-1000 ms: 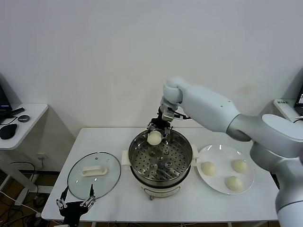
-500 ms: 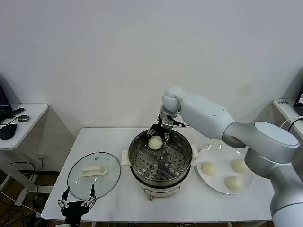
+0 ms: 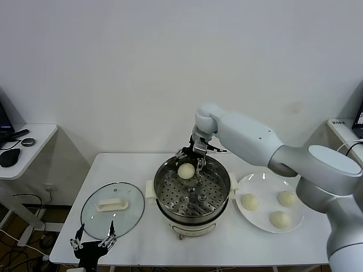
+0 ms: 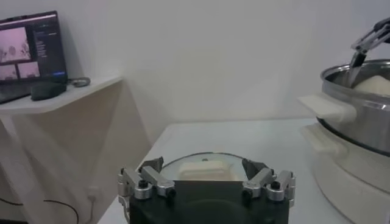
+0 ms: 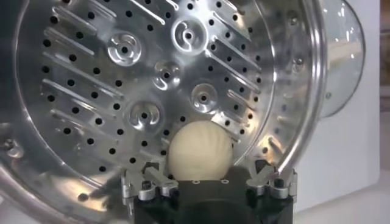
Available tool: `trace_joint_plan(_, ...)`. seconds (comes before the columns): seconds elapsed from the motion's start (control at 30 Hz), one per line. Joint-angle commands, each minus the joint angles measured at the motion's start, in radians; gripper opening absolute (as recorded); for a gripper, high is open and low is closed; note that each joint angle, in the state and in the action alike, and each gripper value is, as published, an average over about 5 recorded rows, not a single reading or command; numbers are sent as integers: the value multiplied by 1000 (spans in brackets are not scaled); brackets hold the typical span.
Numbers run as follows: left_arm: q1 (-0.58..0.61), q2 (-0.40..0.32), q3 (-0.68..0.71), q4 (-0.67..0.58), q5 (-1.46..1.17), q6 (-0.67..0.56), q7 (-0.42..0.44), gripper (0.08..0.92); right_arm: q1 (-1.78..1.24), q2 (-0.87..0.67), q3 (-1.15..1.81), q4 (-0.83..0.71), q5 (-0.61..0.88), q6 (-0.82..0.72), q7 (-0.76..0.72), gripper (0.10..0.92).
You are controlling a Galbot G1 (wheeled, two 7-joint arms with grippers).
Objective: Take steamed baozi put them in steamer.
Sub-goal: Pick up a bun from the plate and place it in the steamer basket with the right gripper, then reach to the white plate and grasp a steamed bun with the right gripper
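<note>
One bun sits in the steamer, three more lie on the plate.

In the head view, the right gripper [image 3: 191,157] hangs over the far rim of the steamer [image 3: 193,199], just right of the frame's centre. Its fingers [image 5: 268,181] are spread wide, one on each side of a bun [image 3: 186,170] resting on the perforated tray, and they do not clamp it. Three other buns [image 3: 249,202] lie on the white plate [image 3: 256,182] at lower right. The left gripper [image 3: 91,245] waits at the lower left edge, fingers wide apart and holding nothing, near the glass lid [image 3: 112,208] on the table [image 3: 142,164].
</note>
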Motion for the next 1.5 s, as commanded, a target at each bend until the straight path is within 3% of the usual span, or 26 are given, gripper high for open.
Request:
trace_joint_plan(0.03,0,1,0,-2,0,1,1,823,42,-31,14,51,107,-127,-31,823)
trace_joint_plan(0.4,-9,37,-1,3,-29,15,17,823,209,-305,70,222,455,-766,-7,823)
trace_joint_plan(0.53,-32,39,-32,-1,-73,31,23,823,220,-421,60,282,493,-1001,15,823)
trace_joint_plan(0.77,-44,46,-43,-2,-85,39,32,823,91,-624,68,420,454,-1205,-50,823)
trace_joint_plan(1.0,-33,44,-46,-16,-85,45,42,823,-190,-735,176,511,248,-1220,-110,823)
trace_joint_plan(1.17,-9,42,-50,-33,-81,44,43,823,-376,-701,274,469,97,-1127,-117,823)
trace_joint_plan(1.5,10,32,-55,-35,-74,44,42,823,-454,-580,320,374,16,-1051,-120,823)
